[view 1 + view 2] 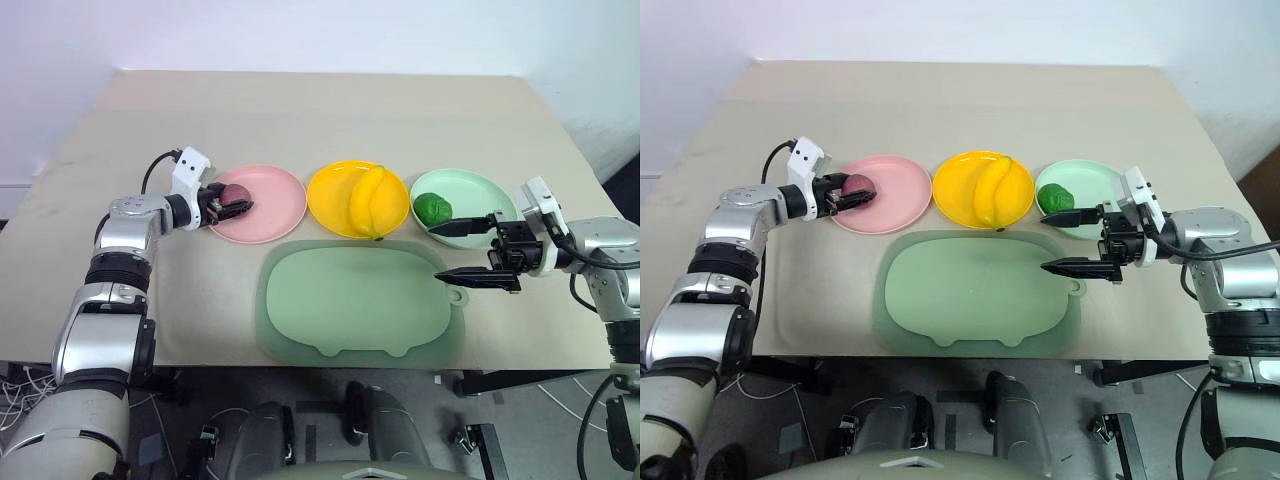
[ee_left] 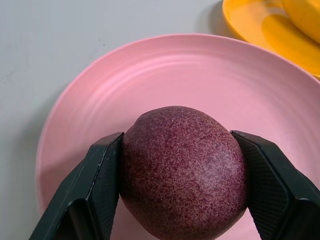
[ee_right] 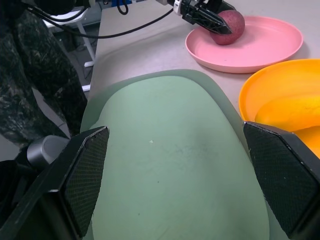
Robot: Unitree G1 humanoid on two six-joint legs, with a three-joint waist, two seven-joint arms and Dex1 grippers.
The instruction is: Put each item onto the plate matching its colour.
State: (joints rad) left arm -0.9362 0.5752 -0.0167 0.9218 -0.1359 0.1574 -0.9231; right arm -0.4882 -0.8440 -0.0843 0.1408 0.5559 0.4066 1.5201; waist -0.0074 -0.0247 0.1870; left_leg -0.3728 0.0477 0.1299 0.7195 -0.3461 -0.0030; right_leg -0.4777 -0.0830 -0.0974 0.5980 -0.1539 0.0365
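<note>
Reddish-purple fruit (image 2: 182,170) | clamped between left gripper (image 1: 228,207) fingers; over pink plate (image 2: 200,75)

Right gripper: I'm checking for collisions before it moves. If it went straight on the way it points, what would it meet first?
The right gripper, open, points leftward low over the green mat; probably the mat itself, though its height above it is unclear.

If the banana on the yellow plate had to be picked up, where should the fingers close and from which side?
Probably across the middle of the banana, where its curved body looks thickest, coming from above with the fingers spanning its narrow width. It lies flat lengthwise on the yellow plate, whose raised rim would likely hinder a low sideways approach. The right gripper, open over the green mat, is nearer.
</note>
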